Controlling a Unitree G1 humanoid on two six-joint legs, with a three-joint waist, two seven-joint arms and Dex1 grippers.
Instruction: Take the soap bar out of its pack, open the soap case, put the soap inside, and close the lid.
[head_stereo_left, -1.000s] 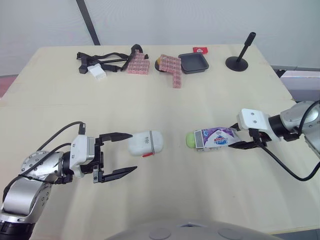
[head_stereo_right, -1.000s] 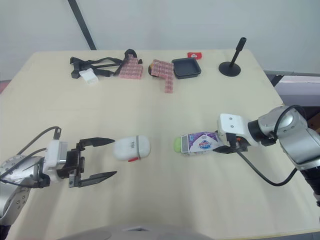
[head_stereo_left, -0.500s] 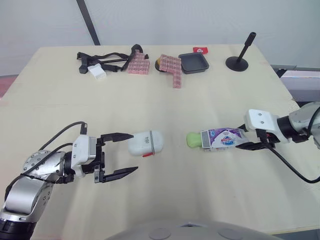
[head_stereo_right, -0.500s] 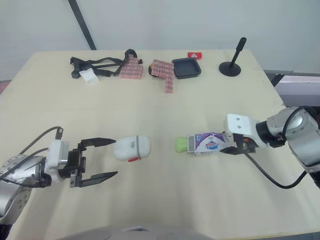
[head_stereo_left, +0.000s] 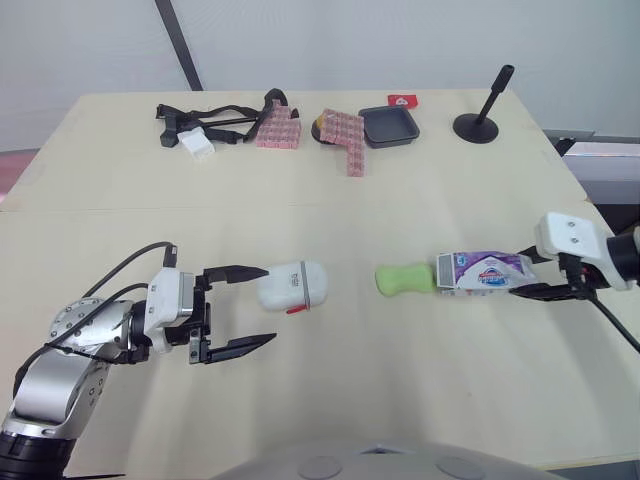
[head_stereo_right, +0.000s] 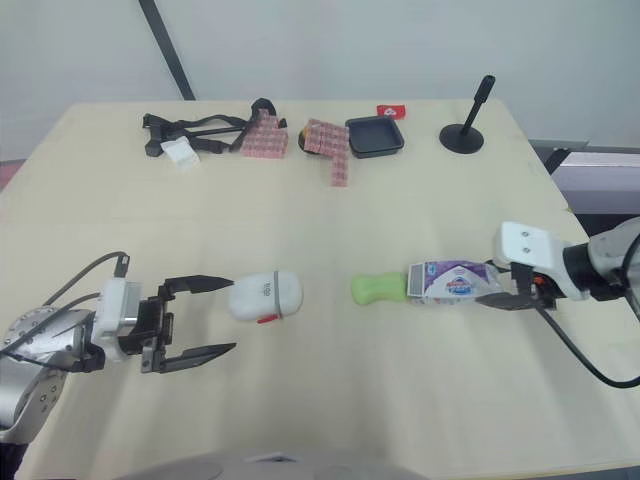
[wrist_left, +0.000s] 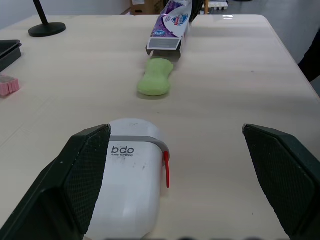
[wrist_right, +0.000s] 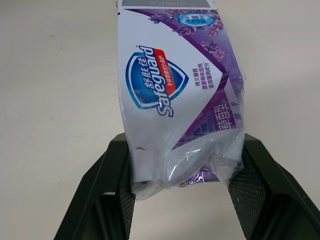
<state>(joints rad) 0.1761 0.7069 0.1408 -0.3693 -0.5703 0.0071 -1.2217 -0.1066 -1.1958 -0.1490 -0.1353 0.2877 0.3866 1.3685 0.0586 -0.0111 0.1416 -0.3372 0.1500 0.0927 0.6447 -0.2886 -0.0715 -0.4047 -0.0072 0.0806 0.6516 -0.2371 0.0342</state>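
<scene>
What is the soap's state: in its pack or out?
Out: the soap bar lies bare on the table beside the pack's open end.

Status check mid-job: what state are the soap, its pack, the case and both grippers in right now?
Soap bar: lying on the table at the pack's open end, all but out.
Soap pack: open at one end, crumpled other end pinched.
Soap case: lid shut, lying flat.
Left gripper: open, holding nothing, by the case.
Right gripper: shut on the pack.
</scene>
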